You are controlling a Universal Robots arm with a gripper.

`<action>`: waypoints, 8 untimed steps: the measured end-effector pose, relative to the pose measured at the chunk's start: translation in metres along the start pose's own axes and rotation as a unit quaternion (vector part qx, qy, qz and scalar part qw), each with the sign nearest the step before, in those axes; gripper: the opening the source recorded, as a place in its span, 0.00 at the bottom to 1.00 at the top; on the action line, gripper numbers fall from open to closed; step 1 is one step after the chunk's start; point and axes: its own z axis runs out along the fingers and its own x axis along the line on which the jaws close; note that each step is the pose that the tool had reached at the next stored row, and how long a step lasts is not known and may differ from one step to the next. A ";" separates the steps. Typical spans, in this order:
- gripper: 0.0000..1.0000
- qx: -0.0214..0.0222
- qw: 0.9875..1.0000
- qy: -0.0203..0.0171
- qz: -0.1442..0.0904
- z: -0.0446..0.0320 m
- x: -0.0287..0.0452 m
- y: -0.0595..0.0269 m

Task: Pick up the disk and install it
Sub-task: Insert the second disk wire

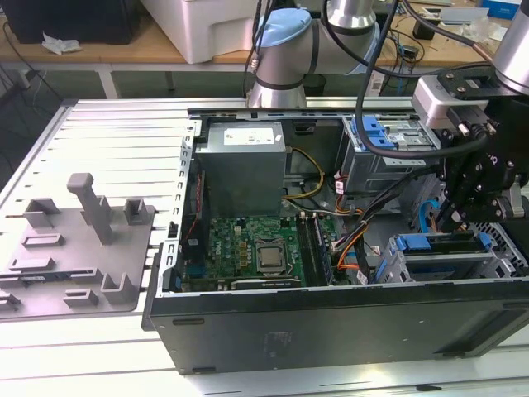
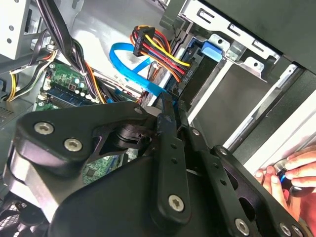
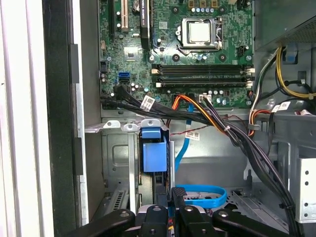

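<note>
Gripper (image 1: 478,192): positioned above the drive cage (image 1: 438,263) inside the open computer case (image 1: 331,331).
Jaws: closed narrow, nothing visibly held.
Disk (image 1: 442,241): seated in the cage, blue carrier edge exposed.
Motherboard (image 1: 252,248): seen beside the cage.

text: none legible | labels: print too small to read

Gripper (image 2: 170,111): black linkage, fingertips close together beside the power connector.
Cable bundle (image 2: 158,49): red, yellow, black.
Blue cable (image 2: 129,54): looped.
Hand (image 2: 289,173): at chassis edge.
</note>
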 end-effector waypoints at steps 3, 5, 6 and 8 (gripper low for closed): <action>0.16 0.000 1.000 0.000 0.000 0.0008 0.0003 -0.0002; 0.16 0.000 1.000 0.000 0.000 0.0011 0.0003 -0.0002; 0.16 0.000 1.000 0.000 0.000 0.0013 0.0004 -0.0002; 0.16 0.000 1.000 0.000 0.000 0.0016 0.0004 -0.0002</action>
